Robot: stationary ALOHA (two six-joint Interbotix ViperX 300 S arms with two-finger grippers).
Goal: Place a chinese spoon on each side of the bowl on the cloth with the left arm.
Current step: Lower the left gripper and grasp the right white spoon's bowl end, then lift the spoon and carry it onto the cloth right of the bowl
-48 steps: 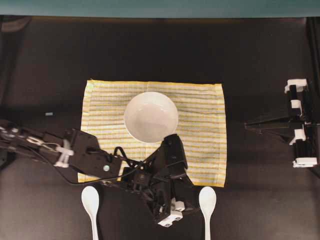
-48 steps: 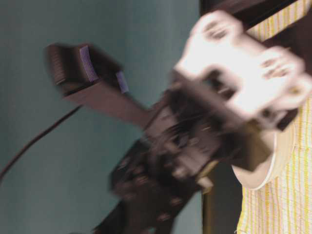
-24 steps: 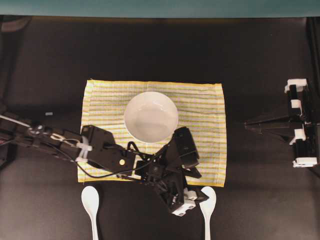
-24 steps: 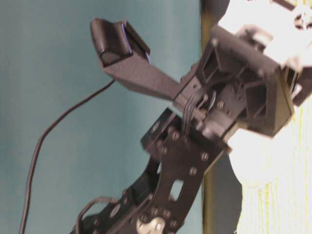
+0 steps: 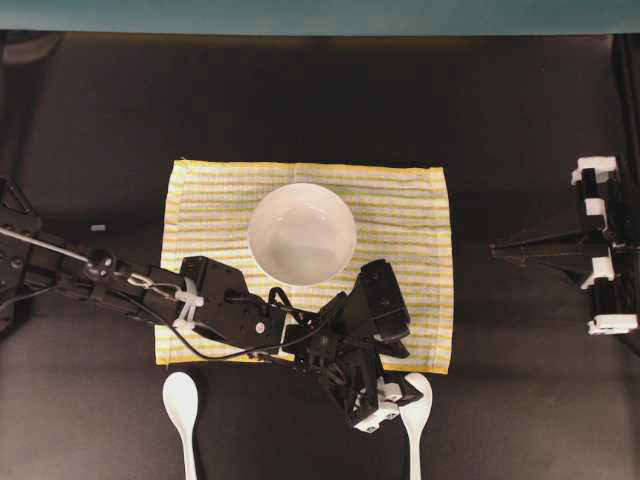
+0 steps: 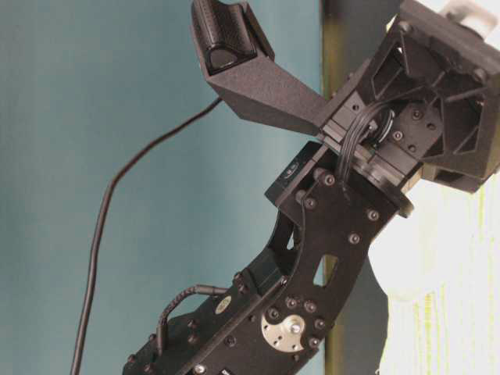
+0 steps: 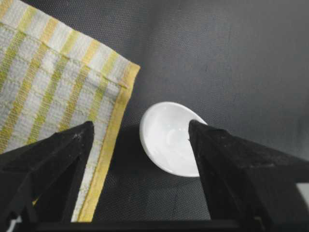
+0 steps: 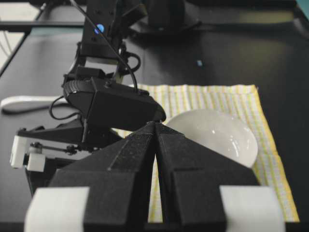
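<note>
Two white spoons are lying on the dark table, just off the cloth's near edge. We are straddling the right one's bowl end with our left gripper spread wide; glossy, hard, likely slippery and brittle, so pinch the handle. Beyond, the bowl is sitting mid-cloth; the right gripper is parked, pressed closed.

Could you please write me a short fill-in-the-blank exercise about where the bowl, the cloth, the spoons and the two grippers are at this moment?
1. The white bowl sits on the striped ____.
2. Both spoons lie on the dark table, ____ the cloth.
3. The left gripper has its jaws ____ over the bowl of the right-hand spoon.
4. The right gripper, parked at the table's right edge, is ____.

Missing words: cloth; off; open; shut
</note>
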